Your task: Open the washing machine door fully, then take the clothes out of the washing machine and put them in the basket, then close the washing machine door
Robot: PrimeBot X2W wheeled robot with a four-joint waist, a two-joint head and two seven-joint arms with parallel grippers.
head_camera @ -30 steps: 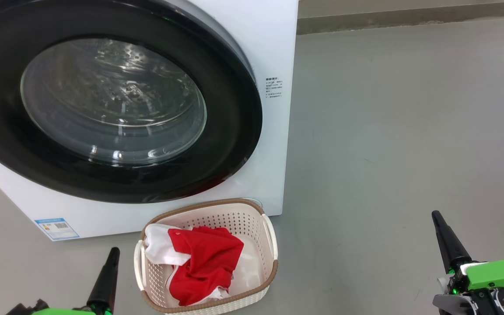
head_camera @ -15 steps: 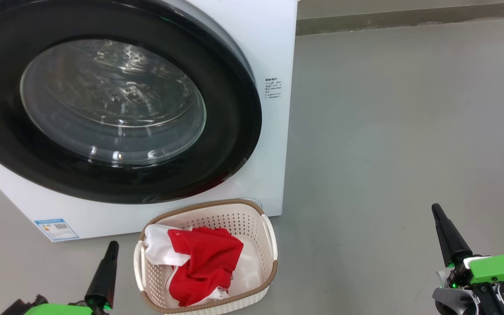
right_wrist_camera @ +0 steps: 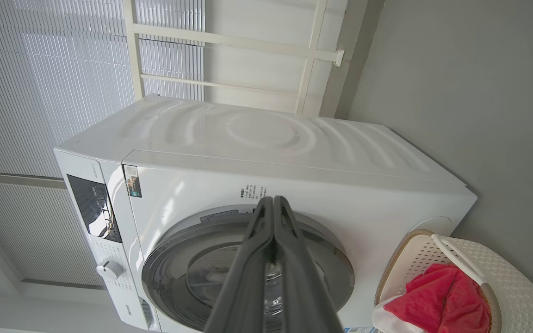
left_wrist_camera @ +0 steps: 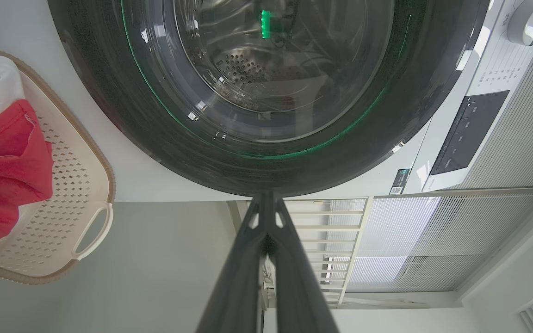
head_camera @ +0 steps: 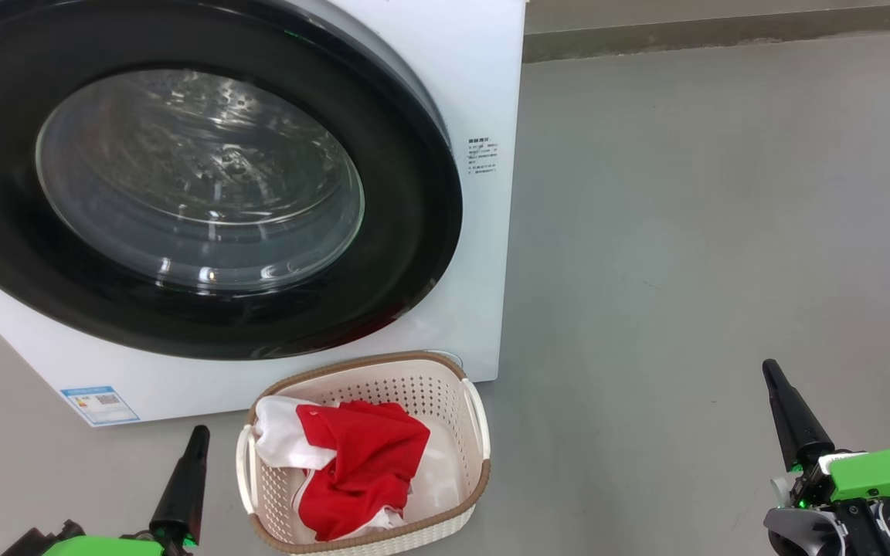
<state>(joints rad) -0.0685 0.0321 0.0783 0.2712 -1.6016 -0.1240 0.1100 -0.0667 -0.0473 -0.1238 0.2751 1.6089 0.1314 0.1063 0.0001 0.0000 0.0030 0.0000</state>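
The washing machine point(head_camera: 484, 232) stands at the upper left, and its door point(head_camera: 414, 216) with the black rim and glass window lies shut against the white front. In front of it on the floor sits the cream basket point(head_camera: 478, 463) holding the clothes point(head_camera: 360, 463), a red garment over a white one. My left gripper point(head_camera: 199, 432) is shut and empty, low at the basket's left. My right gripper point(head_camera: 769, 369) is shut and empty, far to the right over bare floor. The left wrist view looks along shut fingers point(left_wrist_camera: 266, 203) at the door point(left_wrist_camera: 123, 115); the right wrist view shows the machine point(right_wrist_camera: 294, 152) and basket point(right_wrist_camera: 516, 296).
Grey floor point(head_camera: 708, 232) spreads to the right of the machine, ending at a wall skirting point(head_camera: 723, 31) at the top. Slatted blinds and a pale frame point(right_wrist_camera: 220, 41) stand behind the machine.
Between the earliest frame and half a second ago, both grippers rose slightly in the head view; since then nothing has moved. Door, basket and clothes stay put.
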